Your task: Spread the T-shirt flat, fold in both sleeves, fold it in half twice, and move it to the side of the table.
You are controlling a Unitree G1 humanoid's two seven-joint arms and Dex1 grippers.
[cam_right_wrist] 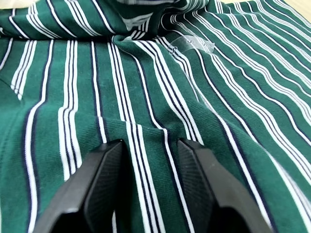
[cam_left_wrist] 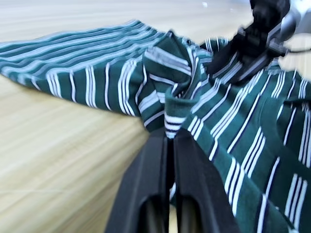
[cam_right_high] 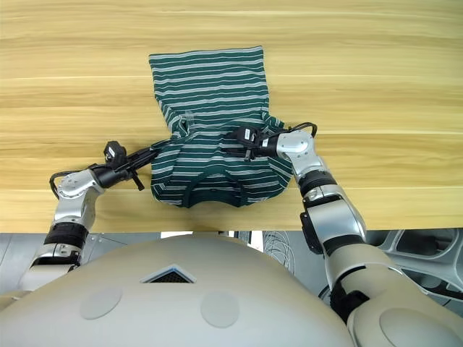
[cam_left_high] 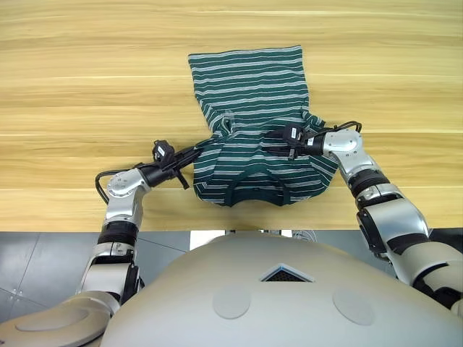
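At the table's (cam_left_high: 79, 210) front edge lies the bunched collar end of the green striped T-shirt (cam_left_high: 249, 79). The left arm rises from that edge, wrist bent inward, with the left gripper (cam_left_high: 197, 150) held level at the shirt's left edge. The left wrist view shows its jaws pinching a fold of striped cloth. The right arm angles in from the right, with the right gripper (cam_left_high: 269, 144) over the shirt's middle. The right wrist view shows its fingers (cam_right_wrist: 104, 179) spread over the cloth. Beyond the grippers, the shirt's far part lies flat.
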